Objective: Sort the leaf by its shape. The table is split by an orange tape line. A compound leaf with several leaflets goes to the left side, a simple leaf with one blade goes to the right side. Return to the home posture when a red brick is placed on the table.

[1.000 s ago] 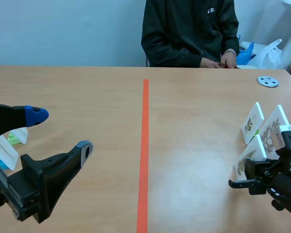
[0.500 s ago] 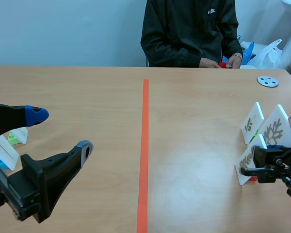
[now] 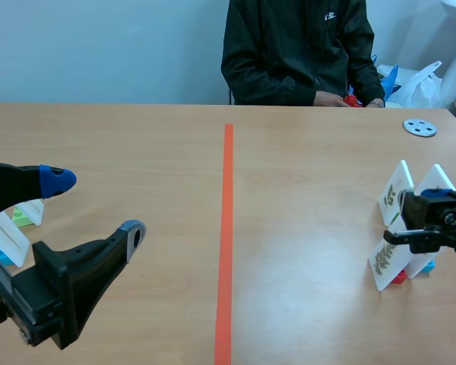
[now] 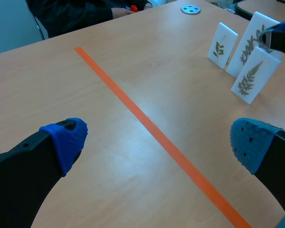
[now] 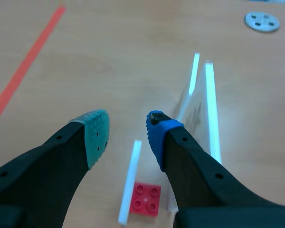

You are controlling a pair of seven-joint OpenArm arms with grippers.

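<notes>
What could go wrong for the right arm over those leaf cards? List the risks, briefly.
1. The right jaws stand open over three closely set cards; coming down on the near card, the blue-padded finger may knock the card behind.
2. The near card stands upright on a small red base; an off-centre squeeze could tip it.

Lab-like test room: tape-marked wooden table, plain pale wall, person seated opposite.

White card, green fern print; orange tape; red studded base; grey disc.
</notes>
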